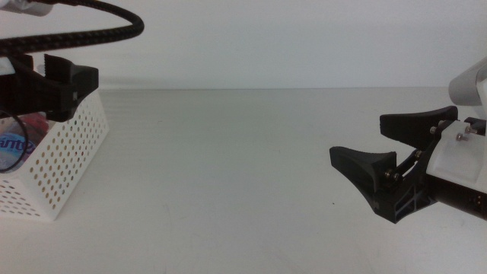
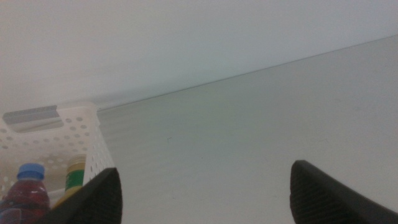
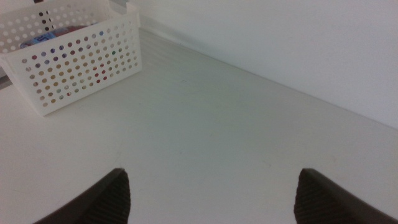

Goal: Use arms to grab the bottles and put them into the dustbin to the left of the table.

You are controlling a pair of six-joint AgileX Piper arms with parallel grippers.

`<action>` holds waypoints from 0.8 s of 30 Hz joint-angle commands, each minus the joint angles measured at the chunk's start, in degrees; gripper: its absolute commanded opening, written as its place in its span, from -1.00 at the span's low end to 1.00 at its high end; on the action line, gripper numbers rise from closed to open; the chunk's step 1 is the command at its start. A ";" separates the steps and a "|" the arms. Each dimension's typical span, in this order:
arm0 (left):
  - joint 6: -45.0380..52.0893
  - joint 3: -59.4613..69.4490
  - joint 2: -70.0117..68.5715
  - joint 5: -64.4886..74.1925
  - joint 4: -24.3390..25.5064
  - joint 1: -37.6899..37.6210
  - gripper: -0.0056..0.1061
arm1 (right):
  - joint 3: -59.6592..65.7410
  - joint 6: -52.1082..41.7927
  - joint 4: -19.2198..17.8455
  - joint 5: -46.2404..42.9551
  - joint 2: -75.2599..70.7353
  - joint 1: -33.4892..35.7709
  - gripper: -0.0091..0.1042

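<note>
Two grippers, both with jaws spread and holding nothing. Left gripper [image 1: 57,80] hangs over the dustbin [image 1: 65,164] at the table's [image 1: 228,175] left edge. Bin is white, perforated; inside sit a blue-capped bottle [image 2: 28,190] with red contents and a yellow bottle [image 2: 74,177]. Right gripper [image 1: 396,152] hovers low at far right.

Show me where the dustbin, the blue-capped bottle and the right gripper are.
dustbin [image 1: 72,156]: middle view, on its perforated side wall.
blue-capped bottle [image 2: 30,172]: left wrist view, on its blue cap, inside the dustbin.
right gripper [image 1: 396,144]: middle view, midway between its open jaws.
</note>
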 commanded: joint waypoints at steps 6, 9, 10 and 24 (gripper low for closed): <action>-0.96 0.07 -3.54 -5.74 0.85 -0.21 0.64 | -1.27 -0.21 7.30 -4.00 -1.26 -5.74 0.84; -0.96 4.68 -7.04 -8.46 0.85 -0.21 0.64 | -1.24 -0.21 4.66 -4.00 -3.41 -11.29 0.84; -0.91 6.38 -7.92 -9.14 0.85 -0.16 0.64 | -1.24 -0.21 3.31 -4.00 -4.43 -13.26 0.84; -0.91 32.92 -39.08 -9.63 2.58 -0.16 0.64 | 13.92 -0.21 2.04 -3.97 -26.90 -30.05 0.84</action>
